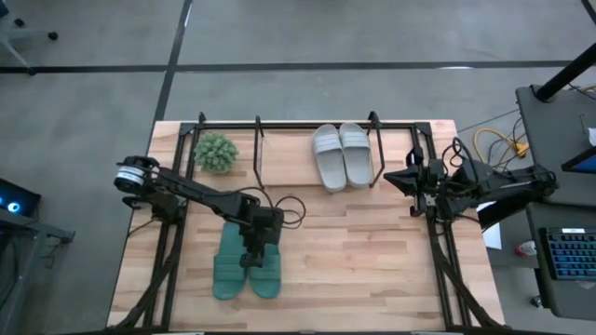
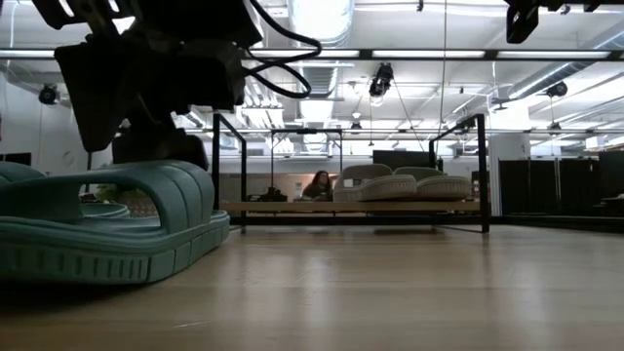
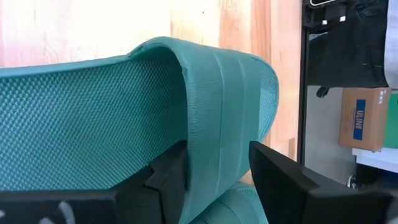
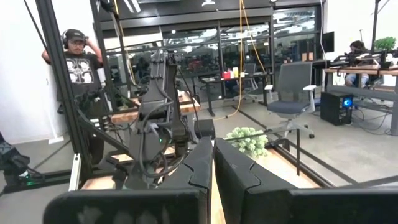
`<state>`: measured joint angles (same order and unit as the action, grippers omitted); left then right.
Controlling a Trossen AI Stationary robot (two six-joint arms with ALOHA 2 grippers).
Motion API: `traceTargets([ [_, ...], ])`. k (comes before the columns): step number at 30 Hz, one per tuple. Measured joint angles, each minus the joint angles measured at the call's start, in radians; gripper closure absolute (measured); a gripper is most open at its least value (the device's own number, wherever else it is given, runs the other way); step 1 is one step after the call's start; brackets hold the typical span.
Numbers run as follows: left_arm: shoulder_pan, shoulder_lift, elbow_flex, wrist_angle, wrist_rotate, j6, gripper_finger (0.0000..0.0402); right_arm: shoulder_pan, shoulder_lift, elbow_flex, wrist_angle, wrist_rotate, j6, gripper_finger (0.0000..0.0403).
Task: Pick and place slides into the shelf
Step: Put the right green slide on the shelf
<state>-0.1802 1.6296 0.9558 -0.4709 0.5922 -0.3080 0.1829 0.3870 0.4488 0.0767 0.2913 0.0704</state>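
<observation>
Left tool (image 3: 217, 171) astride teal slide (image 3: 124, 118) strap, fingertips hidden

Two slides (image 1: 341, 155) lay side by side in the shelf (image 1: 279, 125), a plant (image 1: 216, 151) to their left; two more slides (image 1: 246, 265) lay nearer, left of centre.

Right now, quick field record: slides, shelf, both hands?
teal slides: pair on the table's near left, outside the shelf
grey-white slides: pair side by side in the shelf
shelf: black wire rack along the far edge; potted plant at its left end
left hand: fingers straddling one teal slide's strap
right hand: shut, empty, at the table's right edge
</observation>
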Motion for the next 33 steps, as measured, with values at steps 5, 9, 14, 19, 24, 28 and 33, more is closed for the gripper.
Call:
traceTargets([
  [5, 0.000, 0.002, -0.001, -0.006, -0.002, 0.000, 0.0297, 0.000, 0.000, 0.000, 0.001, 0.000, 0.000, 0.0394],
  [9, 0.000, 0.002, -0.001, -0.010, 0.000, 0.000, 0.0360, 0.000, 0.000, 0.000, 0.001, 0.000, -0.001, 0.0394],
  [14, 0.000, 0.001, -0.001, -0.009, 0.000, 0.004, 0.0395, 0.000, 0.000, 0.000, 0.001, 0.000, -0.004, 0.0394],
  [19, 0.003, -0.003, 0.015, -0.022, 0.000, 0.002, 0.0399, 0.000, 0.000, 0.000, 0.001, 0.000, -0.003, 0.0394],
  [24, 0.007, -0.016, 0.070, -0.027, -0.007, 0.004, 0.0400, 0.000, 0.000, 0.000, 0.001, 0.000, -0.002, 0.0394],
  [28, 0.012, -0.024, 0.146, -0.087, -0.041, 0.035, 0.0400, 0.000, 0.000, 0.000, 0.001, 0.000, -0.003, 0.0394],
  [33, 0.028, -0.024, 0.253, -0.166, -0.083, 0.104, 0.0401, 0.000, 0.000, 0.000, 0.001, 0.000, 0.000, 0.0394],
])
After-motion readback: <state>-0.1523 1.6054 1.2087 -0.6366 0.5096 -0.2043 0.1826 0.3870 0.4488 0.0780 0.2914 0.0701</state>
